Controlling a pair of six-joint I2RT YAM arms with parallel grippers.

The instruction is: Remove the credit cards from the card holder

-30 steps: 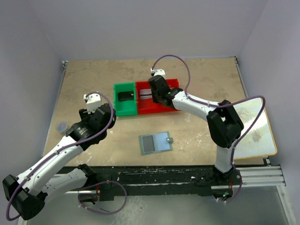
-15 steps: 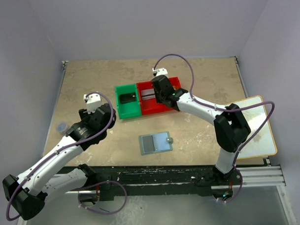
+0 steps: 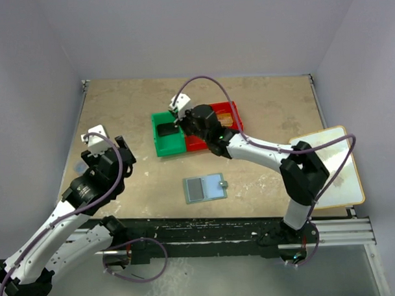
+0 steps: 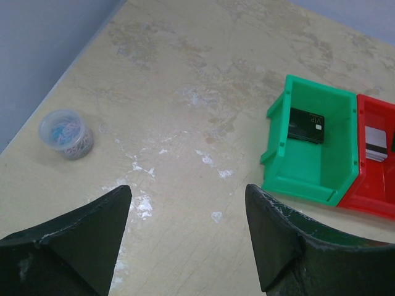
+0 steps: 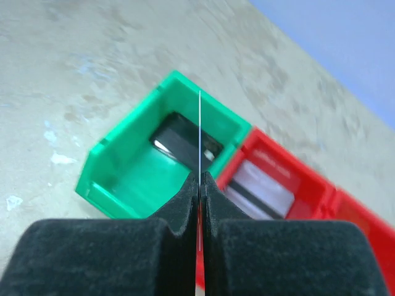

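The light blue card holder (image 3: 205,187) lies open and flat on the table, near the middle front. My right gripper (image 3: 181,120) hovers over the green bin (image 3: 166,144) and is shut on a thin credit card (image 5: 199,123), seen edge-on as a pale line between the pads. A black card (image 4: 307,125) lies in the green bin, and a pale striped card (image 4: 378,142) lies in the red bin (image 3: 227,113) beside it. My left gripper (image 4: 186,191) stands open over bare table to the left, nothing between its fingers.
A small clear jar of paper clips (image 4: 65,132) stands near the table's left edge. A white board (image 3: 334,169) overhangs the right edge. Grey walls close in the table on the left, back and right.
The right gripper has swung left from above the red bin to above the green bin, card still gripped. The left arm has pulled back toward the left and near side.
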